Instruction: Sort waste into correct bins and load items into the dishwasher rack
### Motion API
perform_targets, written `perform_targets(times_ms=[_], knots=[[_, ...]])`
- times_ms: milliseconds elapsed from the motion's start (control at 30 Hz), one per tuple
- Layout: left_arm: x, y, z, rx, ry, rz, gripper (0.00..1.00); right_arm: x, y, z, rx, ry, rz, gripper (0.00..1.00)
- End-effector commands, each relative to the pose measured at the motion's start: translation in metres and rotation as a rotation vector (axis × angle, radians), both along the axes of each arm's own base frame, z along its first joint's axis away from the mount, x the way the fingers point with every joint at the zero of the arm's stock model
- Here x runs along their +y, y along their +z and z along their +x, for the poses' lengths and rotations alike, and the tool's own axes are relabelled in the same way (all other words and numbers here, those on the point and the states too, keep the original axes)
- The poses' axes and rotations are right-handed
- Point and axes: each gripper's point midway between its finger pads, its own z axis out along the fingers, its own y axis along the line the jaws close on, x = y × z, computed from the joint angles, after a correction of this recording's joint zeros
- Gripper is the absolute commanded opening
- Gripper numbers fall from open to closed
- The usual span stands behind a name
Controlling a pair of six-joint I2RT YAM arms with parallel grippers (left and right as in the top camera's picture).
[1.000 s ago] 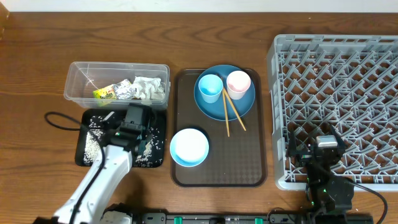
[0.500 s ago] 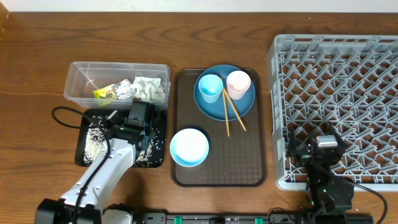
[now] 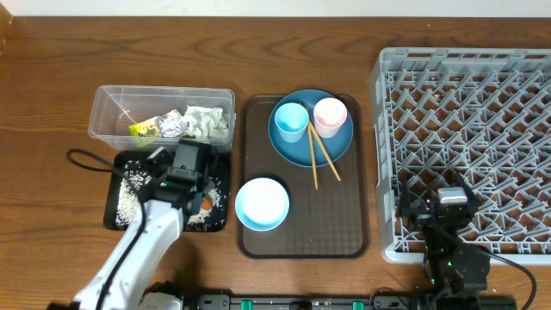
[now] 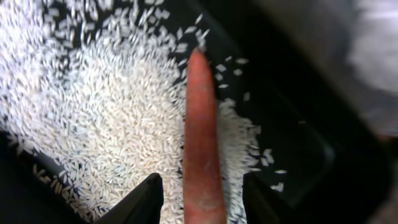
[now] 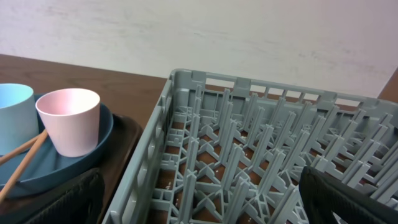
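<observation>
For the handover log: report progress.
Done: crumpled white paper and yellow-green wrapper in the clear plastic tub; white rice in the shallow black tray. In hand: left gripper open around the orange carrot on that rice. Left: blue plate, white bowl, blue cup, pink cup, wooden chopsticks, none in the grey lattice rack.

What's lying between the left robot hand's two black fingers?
A small orange carrot, on loose white rice grains in the shallow black tray. The left wrist view shows it.

Orange carrot [image 4: 202, 137], white rice [image 4: 112, 124], black tray [image 4: 292, 118]
</observation>
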Motion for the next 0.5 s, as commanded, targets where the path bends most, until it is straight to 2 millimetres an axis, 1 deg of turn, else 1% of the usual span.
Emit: perform_targets(times_ms=[0,67,133,167,267,367,467], knots=[[-0.006,0.030,0.011,-0.086,-0.069,-0.019,0.45,-0.001,-0.001,0.000,0.004,-0.006,0.007,0.99],[-0.022,0.042,0.012,-0.124,-0.159,-0.081,0.44,-0.001,-0.001,0.000,0.004,-0.006,0.007,0.99],[-0.044,0.055,0.013,-0.165,-0.310,-0.146,0.44,-0.001,-0.001,0.000,0.004,-0.006,0.006,0.99],[-0.052,0.059,0.012,-0.180,-0.357,-0.172,0.44,-0.001,-0.001,0.000,0.004,-0.006,0.007,0.99],[-0.065,0.069,0.008,-0.205,-0.427,-0.228,0.44,-0.001,-0.001,0.000,0.004,-0.006,0.007,0.99],[-0.075,0.077,0.005,-0.187,-0.461,-0.279,0.44,-0.001,-0.001,0.000,0.004,-0.006,0.007,0.99],[-0.086,0.092,0.006,-0.166,-0.508,-0.318,0.44,-0.001,-0.001,0.000,0.004,-0.006,0.006,0.99]])
